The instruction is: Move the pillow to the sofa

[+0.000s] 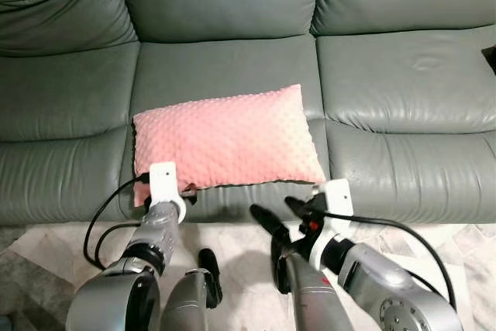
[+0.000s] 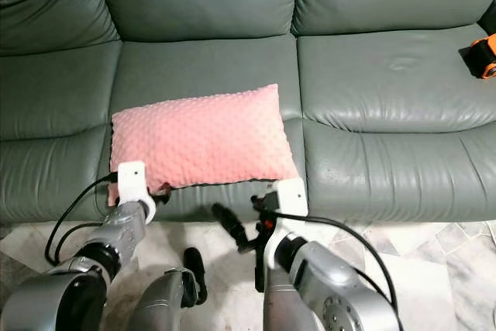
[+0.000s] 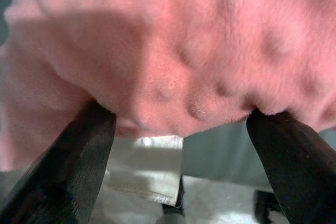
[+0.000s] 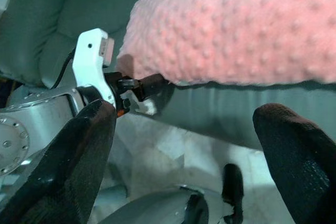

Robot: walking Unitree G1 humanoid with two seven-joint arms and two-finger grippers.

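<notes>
A pink dotted pillow (image 1: 229,141) lies flat on the middle seat of the grey-green leather sofa (image 1: 403,83), its near edge slightly overhanging the seat front. My left gripper (image 1: 186,191) sits at the pillow's near-left corner. In the left wrist view its black fingers (image 3: 79,150) stand wide apart, open, with the pillow's edge (image 3: 199,56) resting against their tips. My right gripper (image 1: 280,216) is open in front of the sofa, just below the pillow's near-right corner and not touching it. The right wrist view looks under the pillow (image 4: 247,30) toward the left gripper (image 4: 142,85).
An orange and black object (image 2: 484,56) lies at the far right of the sofa seat. Pale marble floor (image 1: 240,257) runs in front of the sofa. Black cables (image 1: 97,222) loop from both wrists. My own legs (image 1: 208,273) show below.
</notes>
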